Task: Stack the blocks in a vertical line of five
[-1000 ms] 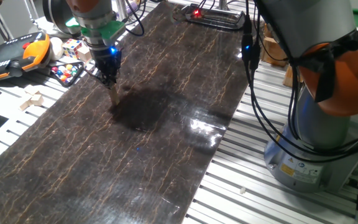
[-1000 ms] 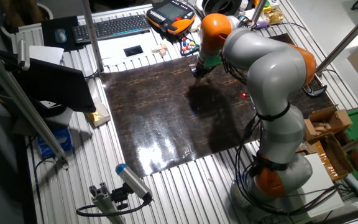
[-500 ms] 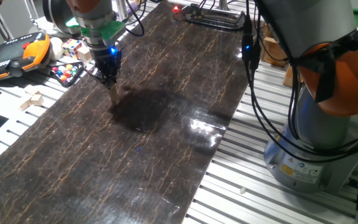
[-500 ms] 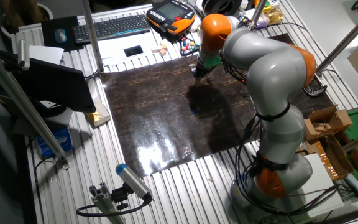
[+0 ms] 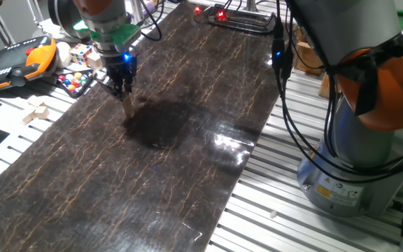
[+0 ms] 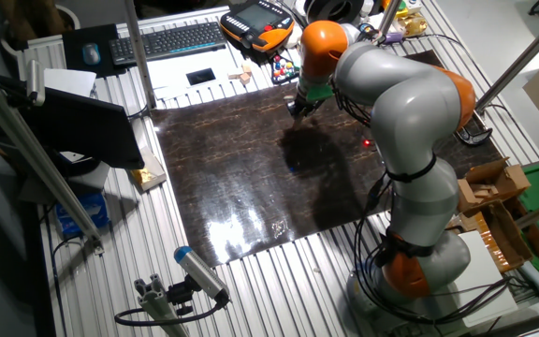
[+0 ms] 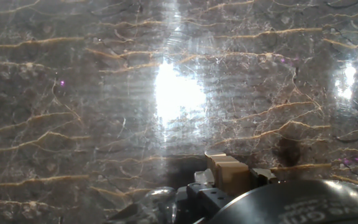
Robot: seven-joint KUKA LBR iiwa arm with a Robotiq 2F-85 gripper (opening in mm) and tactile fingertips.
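The black two-finger gripper is hanging directly over a slim upright column of tiny light-tan wooden cubes that is standing on the dark marbled mat. Its jaws are sitting at the column's top, seemingly letting go of the uppermost cube, though the hand view is too cramped to be sure.

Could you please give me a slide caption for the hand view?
Hand just above a stack of blocks on the dark marbled mat.
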